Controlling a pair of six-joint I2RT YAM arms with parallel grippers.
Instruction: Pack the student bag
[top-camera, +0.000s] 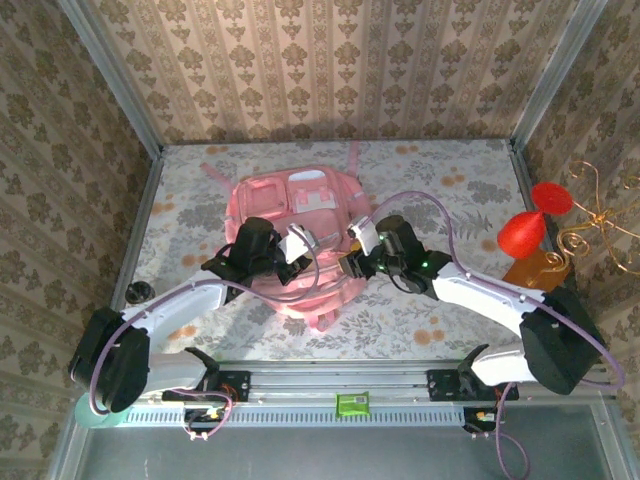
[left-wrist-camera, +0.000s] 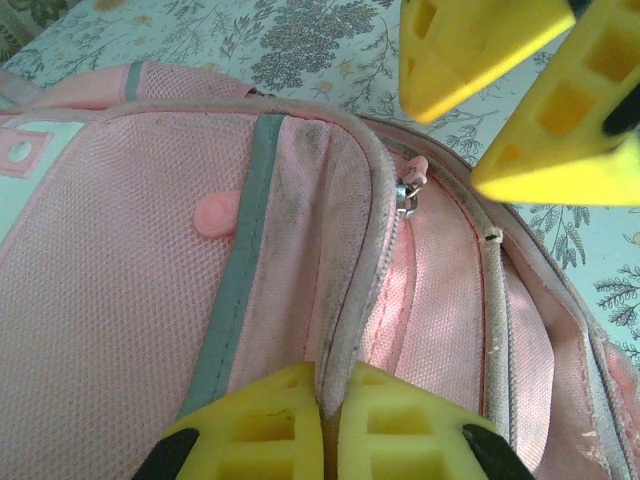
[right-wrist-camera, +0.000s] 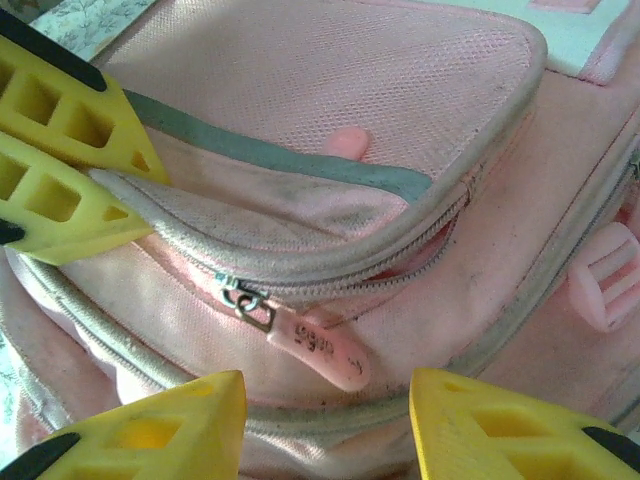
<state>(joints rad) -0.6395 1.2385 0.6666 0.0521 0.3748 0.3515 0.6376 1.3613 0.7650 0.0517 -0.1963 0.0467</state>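
Lying on the bench: the student bag (top-camera: 268, 195), pink and soft, front face up, just left of centre in the top view; straps trail toward the upper edge
Pocket flap (left-wrist-camera: 340, 300): piped, grubby rim of a front pocket, running up the middle of the left wrist view
Zip pull (right-wrist-camera: 320, 345): pink tab hanging from a metal slider, lower centre of the right wrist view; whether the zip past it is fully run I cannot tell
Left fingers (left-wrist-camera: 290, 405): closed tight on the pocket flap's piping, at the bottom of their own view
Right fingers (right-wrist-camera: 190, 420): standing apart with nothing between them; the zip pull lies just above the gap, apparently untouched
Risk, grip: the pinch is on thin piping only; a tug on the zip could slide it free and let the flap go slack
Risk, aim: the tab is small and floppy; the right fingers may close on fabric beside it instead
Risk, crowding: both pairs of fingers work close together and could knock each other
Risk, drag: the soft bag may bunch or slide rather than let the zip run
Bench (top-camera: 450, 200): covered in pale floral cloth; a red ornament (top-camera: 522, 233) on gold wire stands at the right edge
Room: patterned wallpaper (top-camera: 330, 70) on three sides, metal posts at the corners
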